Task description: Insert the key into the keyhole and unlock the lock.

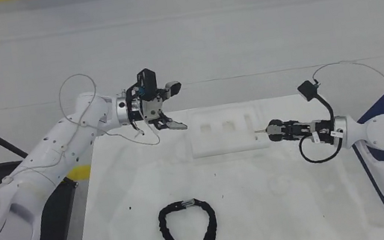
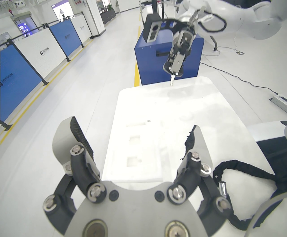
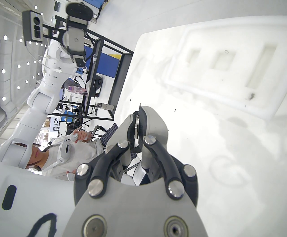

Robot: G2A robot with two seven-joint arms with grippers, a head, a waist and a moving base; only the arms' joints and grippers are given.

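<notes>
Beyond the foam block's (image 1: 228, 131) left end, up off the counter (image 1: 303, 201): left fingers (image 1: 176, 125), spread wide, nothing between them. Black ribbed pads on the inner faces of both, plain in the left wrist view (image 2: 78, 132), with the foam block (image 2: 134, 152) below and ahead of them.

In front of the foam block, well apart from it and nearer its left end than its right: lock (image 1: 189, 232). A chain in a black fabric sleeve, closed into a rounded loop and lying flat on the counter. A short dark barrel with a glint of metal joining the loop on the side facing the foam block. From the left wrist, a bend of the same black sleeve (image 2: 246, 170) with a small silver cylinder standing beside it.

The foam block itself white and low, with three rectangular pockets sunk into its top (image 3: 224, 67).

At the foam block's right end: right fingers (image 1: 273, 130), pressed together on the key (image 1: 258, 131). Small silver key, head pinched between the black pads (image 3: 136, 125), thin blade poking out past the tips (image 2: 172, 80) and aimed at the foam block. Touching the foam or just short of it: cannot tell. Well apart from the lock.
</notes>
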